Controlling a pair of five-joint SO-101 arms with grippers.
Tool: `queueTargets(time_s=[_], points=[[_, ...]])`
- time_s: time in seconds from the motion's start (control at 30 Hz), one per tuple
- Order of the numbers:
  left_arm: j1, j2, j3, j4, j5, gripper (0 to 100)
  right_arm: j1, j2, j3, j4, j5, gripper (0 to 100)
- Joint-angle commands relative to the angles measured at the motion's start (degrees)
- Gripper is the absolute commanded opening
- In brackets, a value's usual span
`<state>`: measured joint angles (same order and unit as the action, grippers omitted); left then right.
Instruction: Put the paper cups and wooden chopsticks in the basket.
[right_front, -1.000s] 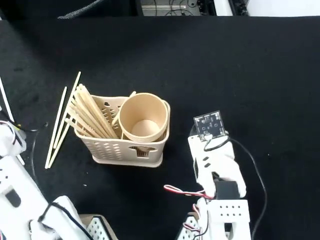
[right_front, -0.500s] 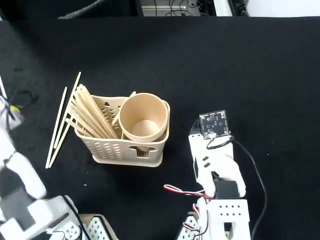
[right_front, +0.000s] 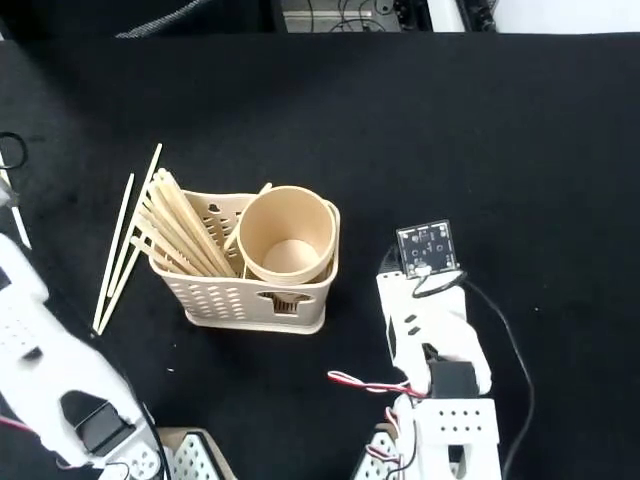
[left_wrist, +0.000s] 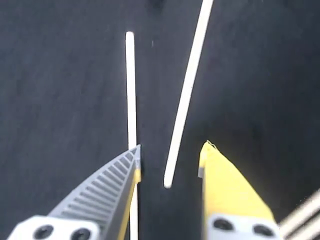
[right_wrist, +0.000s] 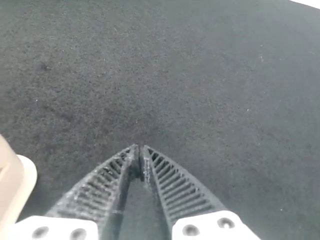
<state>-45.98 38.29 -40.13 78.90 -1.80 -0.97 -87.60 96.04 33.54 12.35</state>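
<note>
Now, my left pincer (left_wrist: 171, 147) gapes wide astride a thin pale wooden chopstick (left_wrist: 187, 95), so next I should lower and pinch it.

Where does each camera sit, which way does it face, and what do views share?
High view: fixed above, looking down on the black table, beige perforated basket, white left arm and right arm.
Left wrist view: on its arm, facing down past the open left gripper at two loose wooden chopsticks.
Right wrist view: on its arm, facing the table past the shut right gripper.
Shared: the table in all; loose chopsticks in high and left wrist.
</note>
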Motion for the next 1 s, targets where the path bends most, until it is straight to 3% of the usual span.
queueTargets(time_s=[0.0,0.13,0.2,0.4,0.67,0.8,0.97], points=[[2.68,13.98,-21.49,0.26,0.62,19,-0.44,-0.57,-3.12,0.00,0.00,1.3],[6.20,27.52,-34.77,0.18,1.14,19,-0.44,-0.57,-3.30,-0.09,0.09,1.3],[7.25,33.93,-39.43,0.44,4.84,19,-0.44,-0.57,-3.30,-0.18,0.09,1.3],[7.25,43.34,-55.43,9.32,9.05,2,-0.44,-0.57,-3.21,-0.18,0.09,1.3],[5.05,32.88,-55.25,17.14,8.62,6,-0.44,-0.57,-3.21,-0.18,0.09,1.3],[0.66,27.16,-55.08,17.23,8.62,12,-0.44,-0.57,-3.21,-0.18,0.09,1.3],[0.22,28.57,-55.16,12.84,8.62,21,-0.44,-0.57,-3.21,-0.18,0.09,1.3]])
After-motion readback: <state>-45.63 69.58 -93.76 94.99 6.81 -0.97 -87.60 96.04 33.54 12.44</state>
